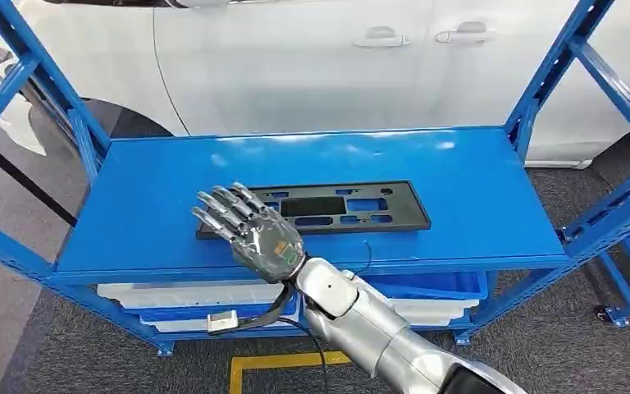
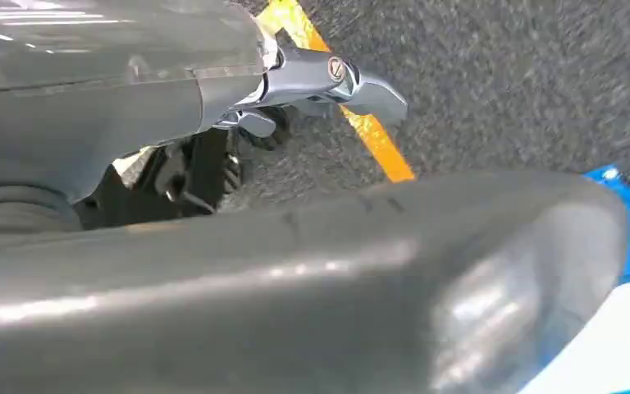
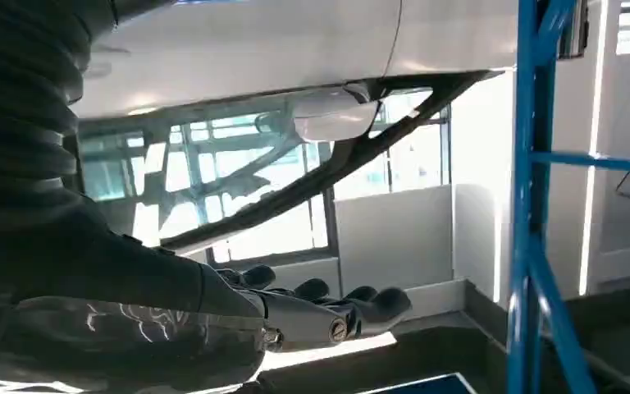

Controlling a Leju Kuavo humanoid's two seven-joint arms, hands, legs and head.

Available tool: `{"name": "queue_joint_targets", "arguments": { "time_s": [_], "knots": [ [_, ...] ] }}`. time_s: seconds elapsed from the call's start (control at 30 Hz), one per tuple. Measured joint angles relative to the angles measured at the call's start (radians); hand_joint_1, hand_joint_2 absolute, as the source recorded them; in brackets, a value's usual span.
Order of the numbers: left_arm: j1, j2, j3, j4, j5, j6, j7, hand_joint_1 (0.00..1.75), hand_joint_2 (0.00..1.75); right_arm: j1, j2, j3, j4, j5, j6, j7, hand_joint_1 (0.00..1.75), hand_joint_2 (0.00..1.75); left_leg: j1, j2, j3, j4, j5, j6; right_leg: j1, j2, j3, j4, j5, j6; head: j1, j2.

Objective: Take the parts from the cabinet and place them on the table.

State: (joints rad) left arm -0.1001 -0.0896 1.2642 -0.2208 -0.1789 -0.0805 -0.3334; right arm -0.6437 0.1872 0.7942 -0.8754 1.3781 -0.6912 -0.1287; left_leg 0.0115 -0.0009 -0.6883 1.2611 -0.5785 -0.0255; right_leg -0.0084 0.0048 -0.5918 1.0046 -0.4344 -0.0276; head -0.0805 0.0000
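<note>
A flat black rectangular part (image 1: 336,207) with several cut-outs lies on the blue cabinet shelf (image 1: 459,189). My right hand (image 1: 250,230) hovers over the part's left end with fingers spread and nothing in them; whether it touches the part I cannot tell. In the right wrist view the right hand (image 3: 320,316) shows straight fingers stretched forward, empty. My left hand (image 2: 328,82) hangs low over grey carpet, thumb out, holding nothing.
A white car (image 1: 312,57) stands close behind the cabinet. Blue slanted uprights (image 1: 554,74) frame the shelf at both ends. White and blue bins (image 1: 172,300) sit on the lower level. Yellow tape (image 1: 283,361) marks the carpet in front.
</note>
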Motion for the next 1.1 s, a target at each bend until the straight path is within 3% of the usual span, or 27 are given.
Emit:
{"name": "queue_joint_targets", "arguments": {
  "time_s": [0.03, 0.07, 0.1, 0.17, 0.2, 0.23, 0.33, 0.4, 0.43, 0.5, 0.53, 0.57, 0.6, 0.67, 0.7, 0.73, 0.77, 0.83, 0.9, 0.93, 1.03, 1.07, 1.1],
  "knots": [
    [0.001, 0.0, -0.002, 0.0, 0.0, 0.0, 0.0, 0.0, 0.0, -0.015, 0.018, 0.008, 0.043, 0.019, 0.0, 0.02, 0.0, 1.75, 0.002, 0.0, -0.029, 0.048, -0.007, -0.004, 0.0, 0.0, 0.0, 0.001, -0.001, -0.001, 0.0, 0.0],
    [0.001, 0.0, -0.005, 0.0, 0.0, 0.0, 0.0, 0.0, 0.0, -0.03, 0.037, 0.015, 0.088, 0.032, 0.0, 0.034, 0.0, 1.75, 0.005, 0.0, -0.036, 0.047, 0.013, -0.008, 0.0, 0.0, 0.002, 0.002, -0.004, 0.0, 0.0, 0.0],
    [0.002, 0.001, -0.006, 0.0, 0.0, -0.001, 0.0, 0.0, 0.0, -0.044, 0.051, 0.02, 0.122, 0.041, -0.001, 0.043, 0.0, 1.75, 0.008, 0.0, -0.02, 0.004, 0.05, -0.012, -0.001, 0.001, 0.004, 0.004, -0.006, 0.002, 0.0, 0.0],
    [0.001, 0.003, -0.008, 0.0, 0.003, -0.002, 0.003, 0.0, 0.0, -0.069, 0.083, 0.028, 0.19, 0.056, -0.001, 0.059, 0.0, 1.75, 0.015, 0.001, 0.054, -0.165, 0.148, -0.014, -0.004, 0.003, 0.011, 0.012, -0.017, 0.009, 0.0, 0.0],
    [0.001, 0.003, -0.009, 0.0, 0.003, -0.002, 0.008, 0.0, 0.0, -0.081, 0.095, 0.033, 0.226, 0.062, 0.0, 0.062, 0.0, 1.75, 0.017, 0.003, 0.082, -0.224, 0.151, -0.012, -0.003, 0.002, 0.012, 0.015, -0.022, 0.016, 0.0, 0.0],
    [0.0, 0.003, -0.009, 0.0, 0.003, -0.002, 0.012, 0.0, 0.0, -0.092, 0.105, 0.038, 0.254, 0.066, 0.0, 0.065, 0.0, 1.75, 0.008, 0.001, 0.09, -0.24, 0.147, -0.004, 0.004, 0.003, 0.007, 0.022, -0.025, 0.021, 0.0, 0.0],
    [0.003, 0.003, -0.009, 0.0, 0.003, 0.0, 0.018, 0.0, 0.0, -0.097, 0.124, 0.047, 0.316, 0.08, 0.007, 0.07, 0.0, 1.75, 0.008, -0.003, 0.085, -0.234, 0.145, 0.015, 0.005, 0.001, 0.011, 0.015, -0.023, 0.032, 0.0, 0.0],
    [0.004, 0.002, -0.009, 0.0, 0.005, 0.002, 0.019, 0.0, 0.0, -0.105, 0.134, 0.054, 0.346, 0.084, 0.019, 0.075, 0.0, 1.75, 0.013, -0.002, 0.09, -0.242, 0.148, 0.029, -0.001, 0.0, 0.005, 0.036, -0.043, 0.044, 0.0, 0.0],
    [0.003, 0.002, -0.009, 0.0, 0.005, 0.002, 0.019, 0.0, 0.0, -0.111, 0.138, 0.058, 0.361, 0.087, 0.022, 0.076, 0.0, 1.75, 0.013, -0.001, 0.09, -0.242, 0.147, 0.035, 0.0, 0.0, -0.017, 0.081, -0.07, 0.045, 0.0, 0.0],
    [0.003, 0.002, -0.009, 0.0, 0.005, 0.002, 0.019, 0.0, 0.0, -0.113, 0.141, 0.063, 0.388, 0.091, 0.03, 0.078, 0.0, 1.75, 0.01, -0.001, 0.09, -0.241, 0.144, 0.041, 0.0, 0.0, -0.105, 0.257, -0.147, 0.049, 0.0, 0.0],
    [0.003, 0.002, -0.009, 0.0, 0.005, 0.002, 0.019, 0.0, 0.0, -0.112, 0.141, 0.065, 0.402, 0.092, 0.037, 0.08, 0.0, 1.75, 0.008, -0.001, 0.09, -0.241, 0.144, 0.043, 0.0, 0.0, -0.144, 0.328, -0.165, 0.049, 0.0, 0.0],
    [0.004, 0.002, -0.009, 0.0, 0.005, 0.002, 0.019, 0.0, 0.0, -0.112, 0.141, 0.065, 0.413, 0.093, 0.044, 0.084, 0.0, 1.75, 0.007, -0.002, 0.091, -0.241, 0.143, 0.043, 0.0, 0.0, -0.159, 0.343, -0.155, 0.048, 0.0, 0.0],
    [0.005, 0.002, -0.009, 0.0, 0.005, 0.003, 0.019, 0.0, 0.0, -0.112, 0.142, 0.067, 0.421, 0.094, 0.053, 0.091, 0.0, 1.75, 0.006, -0.003, 0.093, -0.241, 0.142, 0.044, 0.001, 0.0, -0.149, 0.311, -0.124, 0.044, 0.0, 0.0],
    [0.006, 0.002, -0.009, 0.0, 0.005, 0.003, 0.019, 0.0, 0.0, -0.115, 0.145, 0.074, 0.437, 0.099, 0.065, 0.115, 0.0, 1.75, 0.004, -0.005, 0.1, -0.241, 0.139, 0.041, 0.006, 0.0, -0.071, 0.139, -0.026, 0.028, 0.0, 0.0],
    [0.006, 0.0, -0.009, 0.0, 0.005, 0.003, 0.019, 0.0, 0.0, -0.119, 0.147, 0.077, 0.444, 0.099, 0.07, 0.128, 0.0, 1.75, 0.003, -0.005, 0.102, -0.241, 0.137, 0.039, 0.012, 0.0, -0.034, 0.058, 0.009, 0.016, 0.0, 0.0],
    [0.005, -0.002, -0.009, 0.0, 0.005, 0.003, 0.019, 0.0, 0.0, -0.124, 0.148, 0.08, 0.452, 0.099, 0.069, 0.138, 0.0, 1.75, -0.003, -0.005, 0.099, -0.239, 0.135, 0.035, 0.016, -0.001, -0.02, 0.029, -0.005, 0.012, 0.0, 0.0],
    [0.005, -0.002, -0.009, 0.0, 0.005, 0.003, 0.019, 0.0, 0.0, -0.129, 0.15, 0.081, 0.463, 0.099, 0.069, 0.152, 0.0, 1.75, -0.002, -0.005, 0.097, -0.239, 0.135, 0.03, 0.015, -0.002, -0.022, 0.021, -0.002, 0.018, 0.0, 0.0],
    [0.006, -0.001, -0.009, 0.0, 0.005, 0.003, 0.018, 0.0, 0.0, -0.134, 0.15, 0.081, 0.482, 0.095, 0.066, 0.171, 0.0, 1.75, 0.001, -0.004, 0.1, -0.244, 0.135, 0.018, 0.021, 0.002, -0.022, 0.021, -0.004, 0.013, 0.0, 0.0],
    [0.006, 0.004, -0.009, 0.0, 0.005, 0.003, 0.018, 0.0, 0.0, -0.144, 0.151, 0.078, 0.494, 0.09, 0.06, 0.182, 0.0, 1.75, 0.004, -0.002, 0.1, -0.237, 0.124, 0.009, 0.006, 0.001, -0.009, 0.001, 0.006, 0.004, 0.0, 0.0],
    [0.005, 0.004, -0.009, 0.0, 0.005, 0.002, 0.017, 0.0, 0.0, -0.153, 0.151, 0.076, 0.499, 0.088, 0.055, 0.185, 0.0, 1.75, 0.002, -0.002, 0.088, -0.203, 0.102, 0.003, 0.004, 0.001, -0.005, -0.003, 0.006, 0.003, 0.0, 0.0],
    [0.006, 0.005, -0.009, 0.0, 0.0, 0.001, 0.017, 0.0, 0.0, -0.171, 0.151, 0.064, 0.516, 0.086, 0.049, 0.193, 0.0, 1.75, 0.008, -0.002, -0.017, 0.011, 0.006, -0.009, 0.006, 0.0, -0.003, -0.002, 0.003, -0.004, 0.0, 0.0],
    [0.007, 0.006, -0.009, 0.0, 0.0, 0.001, 0.017, 0.0, 0.0, -0.173, 0.15, 0.059, 0.523, 0.086, 0.049, 0.197, 0.0, 1.75, 0.008, -0.002, -0.042, 0.055, 0.001, -0.012, 0.006, 0.001, -0.003, 0.0, 0.001, -0.004, 0.0, 0.0],
    [0.008, 0.006, -0.009, 0.0, 0.0, 0.001, 0.017, 0.0, 0.0, -0.174, 0.15, 0.057, 0.526, 0.086, 0.05, 0.201, 0.0, 1.75, 0.009, -0.002, -0.041, 0.046, 0.021, -0.013, 0.006, 0.001, -0.002, 0.001, 0.0, -0.003, 0.0, 0.0]
  ]
}}
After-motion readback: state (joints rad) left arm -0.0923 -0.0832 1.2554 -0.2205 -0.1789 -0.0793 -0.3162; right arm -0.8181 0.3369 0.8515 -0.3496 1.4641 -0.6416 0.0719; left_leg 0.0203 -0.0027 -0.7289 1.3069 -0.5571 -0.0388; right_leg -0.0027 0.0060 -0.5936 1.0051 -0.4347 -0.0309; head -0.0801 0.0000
